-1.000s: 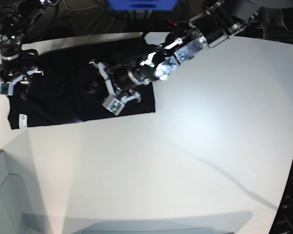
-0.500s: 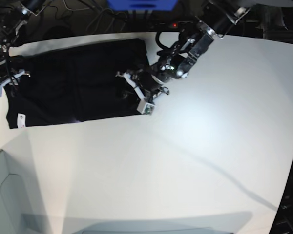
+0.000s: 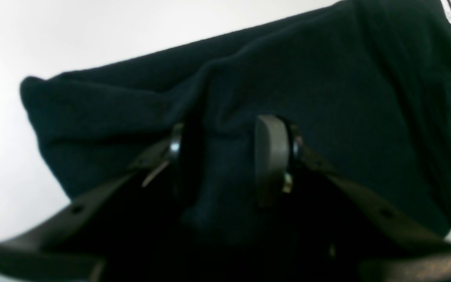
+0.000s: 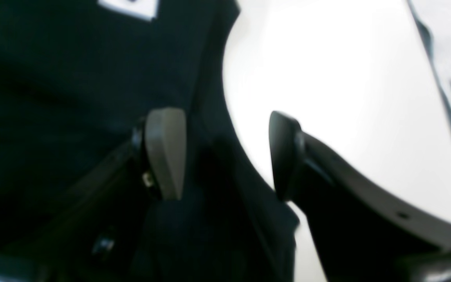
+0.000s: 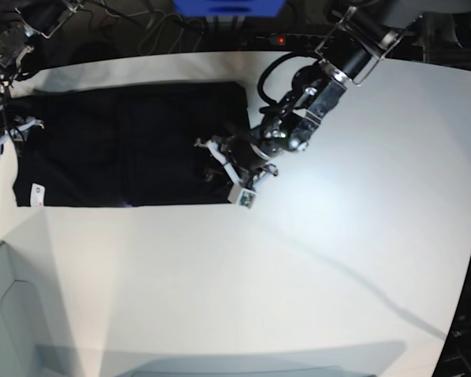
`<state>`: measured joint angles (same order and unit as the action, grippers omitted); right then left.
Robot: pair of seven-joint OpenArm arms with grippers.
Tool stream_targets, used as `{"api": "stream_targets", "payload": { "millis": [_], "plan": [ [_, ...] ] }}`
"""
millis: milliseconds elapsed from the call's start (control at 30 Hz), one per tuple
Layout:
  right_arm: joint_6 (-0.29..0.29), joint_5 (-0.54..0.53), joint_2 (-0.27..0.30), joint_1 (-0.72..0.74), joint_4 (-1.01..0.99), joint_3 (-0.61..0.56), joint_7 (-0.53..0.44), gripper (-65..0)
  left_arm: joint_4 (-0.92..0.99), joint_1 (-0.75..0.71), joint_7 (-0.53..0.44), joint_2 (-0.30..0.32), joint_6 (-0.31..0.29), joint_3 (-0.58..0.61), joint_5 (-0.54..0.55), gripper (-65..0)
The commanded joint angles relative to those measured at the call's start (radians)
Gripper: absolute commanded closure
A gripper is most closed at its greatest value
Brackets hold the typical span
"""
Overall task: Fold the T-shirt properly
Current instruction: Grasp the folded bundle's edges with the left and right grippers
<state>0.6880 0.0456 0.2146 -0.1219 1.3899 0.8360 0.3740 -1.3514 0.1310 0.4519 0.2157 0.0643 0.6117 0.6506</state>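
The T-shirt (image 5: 165, 149) lies on the desk (image 5: 298, 275) as a long, partly folded strip, its compacting folds apparently remaining; the left claw (image 3: 221, 160) stands parted over one end, the right claw (image 4: 225, 154) wide open astride the other's edge.

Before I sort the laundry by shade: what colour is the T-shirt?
Black T-shirt, clearest in the base view.

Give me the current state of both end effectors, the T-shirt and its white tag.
Left end effector: open, over the T-shirt.
Right end effector: open, at the shirt's edge.
T-shirt: partly folded, lying on the table, somewhat wrinkled.
White tag: exposed, facing up.
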Motion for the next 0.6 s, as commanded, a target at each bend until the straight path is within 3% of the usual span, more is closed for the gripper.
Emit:
{"api": "stream_targets", "payload": {
  "millis": [0,267,567],
  "plan": [
    [0.010,-0.006,0.035,0.012,-0.001,0.004,-0.019,-34.8,0.008,0.006,0.057,0.009,0.052,-0.002,-0.027,-24.3],
    [0.010,-0.013,0.041,0.038,-0.004,0.003,-0.019,-34.8,0.002,0.017,0.058,0.009,0.052,-0.003,-0.027,-24.3],
    [0.010,-0.013,0.006,0.037,0.030,-0.034,-0.017,-34.9,0.007,0.012,0.060,0.011,0.053,-0.003,-0.027,-24.3]
  ]
}}
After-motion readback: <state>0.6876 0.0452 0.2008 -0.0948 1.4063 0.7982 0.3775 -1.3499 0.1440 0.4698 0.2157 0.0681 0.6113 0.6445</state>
